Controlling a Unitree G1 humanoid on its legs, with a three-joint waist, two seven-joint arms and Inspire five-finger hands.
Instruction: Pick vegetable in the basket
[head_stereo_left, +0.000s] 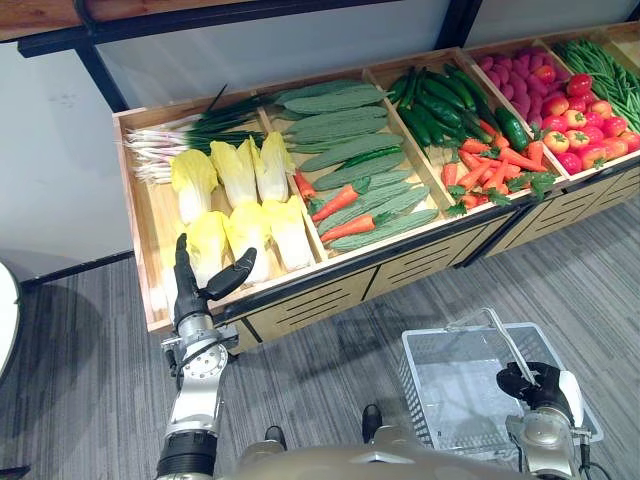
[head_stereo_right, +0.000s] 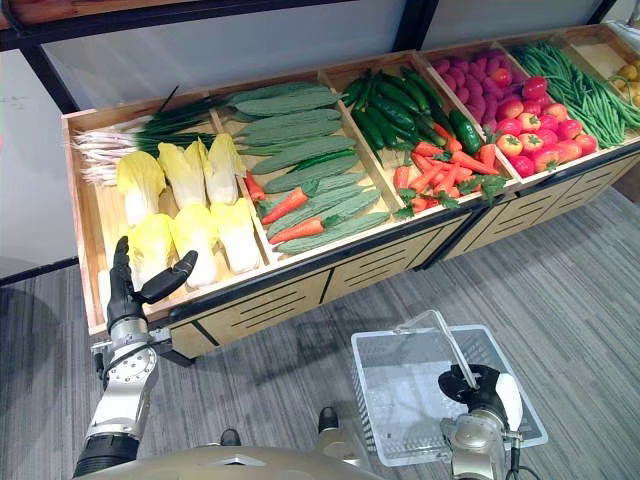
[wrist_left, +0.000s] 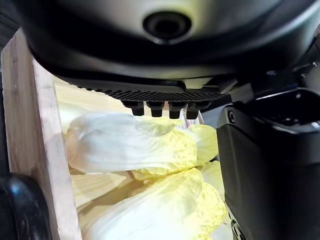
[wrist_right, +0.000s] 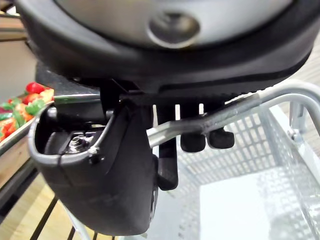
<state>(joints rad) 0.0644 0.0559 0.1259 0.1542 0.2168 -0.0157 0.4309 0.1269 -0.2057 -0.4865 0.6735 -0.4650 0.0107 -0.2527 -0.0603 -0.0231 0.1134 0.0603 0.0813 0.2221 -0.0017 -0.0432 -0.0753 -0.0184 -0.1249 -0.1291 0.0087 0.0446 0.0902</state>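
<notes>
Several pale yellow cabbages (head_stereo_left: 247, 232) lie in the leftmost bin of a wooden produce stand (head_stereo_left: 300, 292). My left hand (head_stereo_left: 188, 288) is raised at that bin's front left corner, open, with fingers straight and thumb spread toward the cabbages. In the left wrist view the cabbages (wrist_left: 130, 145) lie just past the fingertips (wrist_left: 165, 108), untouched. A grey plastic basket (head_stereo_left: 415, 395) hangs low at the right with nothing in it. My right hand (head_stereo_left: 538, 385) is shut on its metal handle (wrist_right: 220, 120), fingers curled over the bar.
Spring onions (head_stereo_left: 190, 135) lie behind the cabbages. To the right sit light green gourds (head_stereo_left: 345, 150) with carrots (head_stereo_left: 345, 200), dark cucumbers (head_stereo_left: 440, 100), more carrots (head_stereo_left: 490, 165), tomatoes (head_stereo_left: 580, 125) and green beans (head_stereo_left: 600, 65). Grey plank floor lies between stand and basket.
</notes>
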